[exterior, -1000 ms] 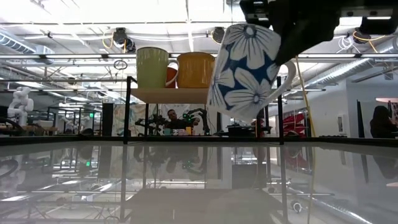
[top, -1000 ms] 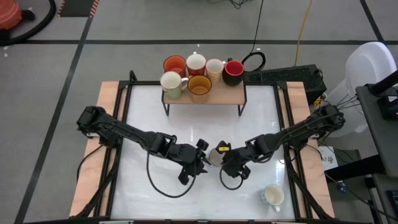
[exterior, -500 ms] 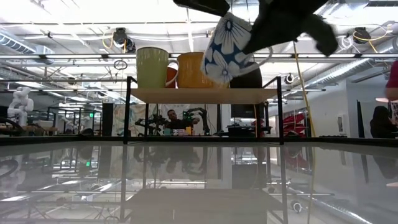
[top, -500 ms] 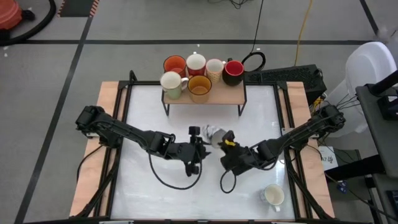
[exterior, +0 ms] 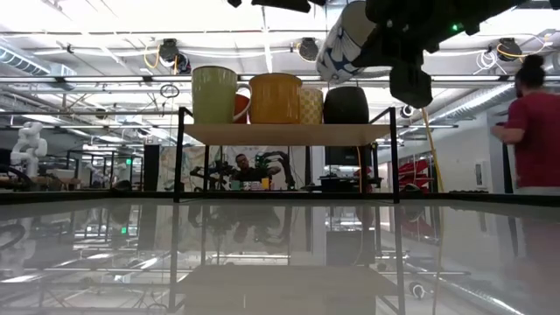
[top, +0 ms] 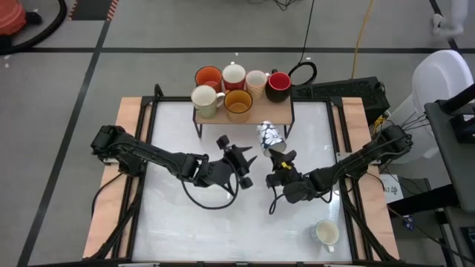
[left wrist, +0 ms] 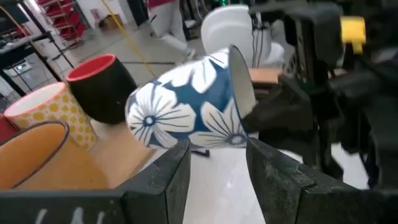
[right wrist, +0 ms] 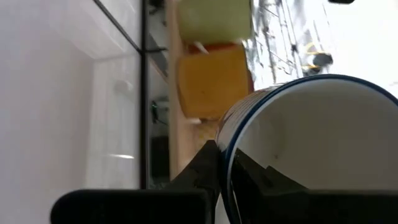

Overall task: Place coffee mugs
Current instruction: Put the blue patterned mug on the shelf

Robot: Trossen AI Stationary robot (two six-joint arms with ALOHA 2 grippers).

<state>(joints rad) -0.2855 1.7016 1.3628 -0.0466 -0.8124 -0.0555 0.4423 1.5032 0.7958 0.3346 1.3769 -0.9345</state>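
Observation:
My right gripper is shut on a blue mug with white flowers. The mug lies on its side in the air over the near right corner of the wooden shelf, higher than the mugs' tops in the low view. My left gripper is open just left of the mug, and its fingers stand short of the mug without touching it. Several mugs stand on the shelf, among them an amber one and a black one with a red inside. A white mug stands on the table at the near right. My right gripper holds the flowered mug by its rim, one finger inside the mouth and one outside on the wall. The fingers come about level from the table's near side, pointing toward the shelf. The mug is lifted clear and lies sideways, with its base toward the shelf.
The shelf stands on black legs at the table's far edge, with free board at its near right corner beside the black mug. A person in a red shirt stands in the room beyond the table. Wooden rails run along the table's left and right sides.
My right gripper has carried the flowered mug up and toward the table's far edge, from the table's middle to the shelf's near right corner. The mug has tipped from hanging nearly upright to lying on its side. My left gripper has gone the same way beside it.

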